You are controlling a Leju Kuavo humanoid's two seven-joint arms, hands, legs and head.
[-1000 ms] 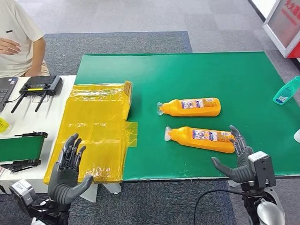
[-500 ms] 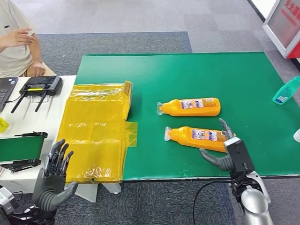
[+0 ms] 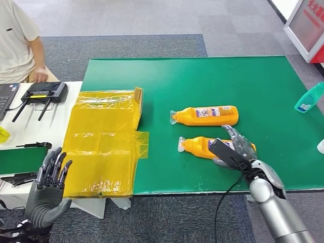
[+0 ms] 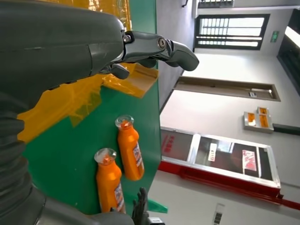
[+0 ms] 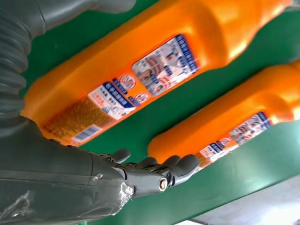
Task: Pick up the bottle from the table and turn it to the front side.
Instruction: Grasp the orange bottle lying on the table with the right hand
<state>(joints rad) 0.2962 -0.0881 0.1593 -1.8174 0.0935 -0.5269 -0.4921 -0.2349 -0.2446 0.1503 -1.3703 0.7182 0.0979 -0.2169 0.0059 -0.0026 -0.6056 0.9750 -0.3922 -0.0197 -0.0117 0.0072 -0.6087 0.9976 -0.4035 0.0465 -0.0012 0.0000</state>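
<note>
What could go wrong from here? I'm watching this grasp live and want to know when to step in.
The right hand is over the base end of the near bottle, not its middle, so the bottle may tip or slip if lifted. The far bottle lies close beside it; the fingers reach toward the gap between the two and could knock it. The near bottle also lies close to the mat front edge, so a push might roll it off.
</note>
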